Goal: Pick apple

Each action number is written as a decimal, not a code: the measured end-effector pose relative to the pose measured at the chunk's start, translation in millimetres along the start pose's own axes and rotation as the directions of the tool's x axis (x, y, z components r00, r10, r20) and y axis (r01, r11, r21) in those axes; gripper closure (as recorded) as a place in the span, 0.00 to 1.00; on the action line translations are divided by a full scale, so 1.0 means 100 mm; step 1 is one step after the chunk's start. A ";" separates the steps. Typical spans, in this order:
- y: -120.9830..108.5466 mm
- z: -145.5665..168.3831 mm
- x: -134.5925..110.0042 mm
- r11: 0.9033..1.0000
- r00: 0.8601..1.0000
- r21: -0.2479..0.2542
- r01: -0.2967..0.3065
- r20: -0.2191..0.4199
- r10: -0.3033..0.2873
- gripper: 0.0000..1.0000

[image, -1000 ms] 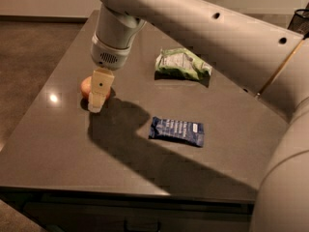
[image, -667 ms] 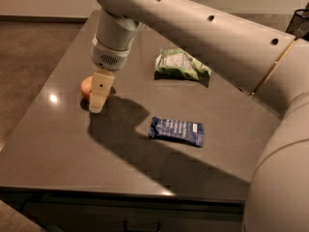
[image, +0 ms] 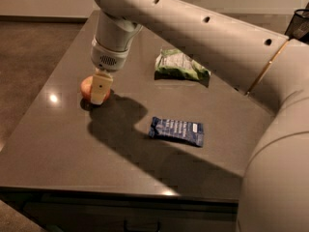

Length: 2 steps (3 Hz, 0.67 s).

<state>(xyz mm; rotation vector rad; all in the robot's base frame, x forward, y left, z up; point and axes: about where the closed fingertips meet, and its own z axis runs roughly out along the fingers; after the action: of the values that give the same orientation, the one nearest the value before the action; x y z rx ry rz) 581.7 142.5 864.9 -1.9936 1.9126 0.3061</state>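
The apple (image: 86,86) is small, red with orange patches, and sits on the dark grey table (image: 58,144) at its left side. My gripper (image: 98,92) hangs at a slant from the large white arm (image: 193,28) and is down at the apple, covering its right half. The gripper's cream tip reaches almost to the tabletop. The apple rests on the table.
A green snack bag (image: 181,65) lies at the back centre of the table. A blue snack bag (image: 176,130) lies in the middle, to the right of the apple. The table's left edge runs close to the apple. The arm's shadow falls across the middle.
The wrist has come down slightly over the apple. The apple and both bags have not moved.
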 end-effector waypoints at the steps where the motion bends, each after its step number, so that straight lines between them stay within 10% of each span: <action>1: 0.00 -0.08 -0.01 1.000 1.000 0.004 0.009 0.007 -0.009 0.67; 2: -0.01 -0.22 -0.03 1.000 1.000 0.007 0.014 0.014 -0.014 0.90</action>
<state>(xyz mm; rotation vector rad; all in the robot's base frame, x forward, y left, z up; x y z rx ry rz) 580.1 136.9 886.0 -1.9946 1.8875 0.3092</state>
